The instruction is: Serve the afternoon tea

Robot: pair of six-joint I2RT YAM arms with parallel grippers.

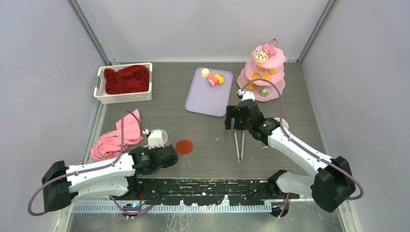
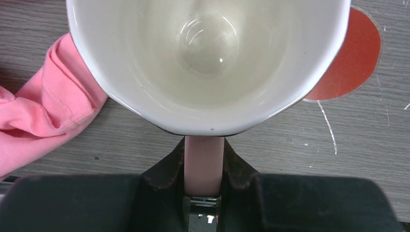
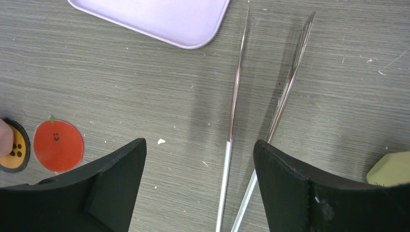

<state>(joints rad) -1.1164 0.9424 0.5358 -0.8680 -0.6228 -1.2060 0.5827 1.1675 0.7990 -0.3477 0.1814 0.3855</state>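
**Left arm.** The left gripper [image 2: 204, 162] is clamping its jaws on the pink handle of a cream mug [image 2: 208, 58]. Only the left wrist view is showing this grip and the mug's glossy inside. In the top view the wrist is covering most of the mug. The mug is sitting at the near left of the table [image 1: 212, 145], between a pink cloth [image 2: 43, 121] and a red disc [image 2: 350, 58].

**Right arm.** The right gripper [image 3: 199, 150] is holding its jaws wide apart over the long metal tweezers [image 3: 232, 121], which are lying flat on the table. In the right wrist view the left-hand finger is clear of them, but whether the right-hand finger is touching them cannot be told. Only the right wrist view is showing the face on the red disc and a yellow-and-black disc [image 3: 14, 147] beside it.

**Top view only.** The toy cakes and fruit pieces [image 1: 214, 79] are lying at the far end of a lavender tray [image 1: 205, 104]. More toy pieces [image 1: 263, 76] are filling a pink three-tier stand [image 1: 277, 61] at the far right. A white basket [image 1: 100, 87] is holding a red cloth [image 1: 126, 79] at the far left.
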